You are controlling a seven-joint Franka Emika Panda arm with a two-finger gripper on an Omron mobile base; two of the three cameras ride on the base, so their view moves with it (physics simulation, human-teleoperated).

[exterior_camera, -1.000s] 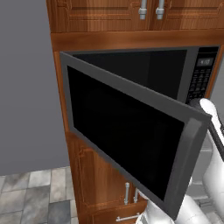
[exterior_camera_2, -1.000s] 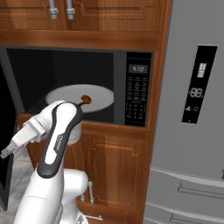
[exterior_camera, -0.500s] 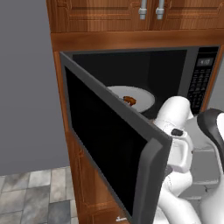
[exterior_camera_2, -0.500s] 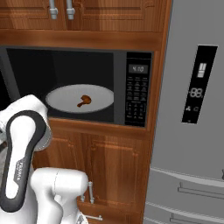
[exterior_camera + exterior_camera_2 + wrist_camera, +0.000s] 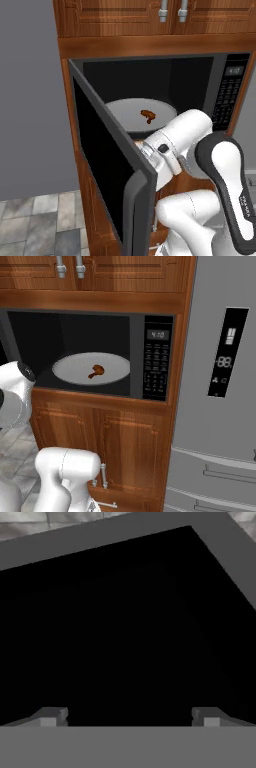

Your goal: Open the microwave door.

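Gripper: the gripper shows its two finger tips spread wide apart at the bottom of the hand view, with nothing between them; it holds nothing.
Facing: the hand looks straight at the black glass of the microwave door, probably its inner face, though contact between tips and glass cannot be made out.
Arm: in the left base view the wrist sits just behind the door, between it and the cavity, the elbow folded in front of the lower cabinet.
Door: the microwave door has swung far wider than a second ago, from a shallow angle to standing roughly edge-on to the left camera.
Cavity: the white turntable plate with a small brown morsel on it is now fully exposed; the keypad panel sits to its right.
Meaning: judged from this, the door counts as open, and little more than a finishing push or a withdrawal seems left.
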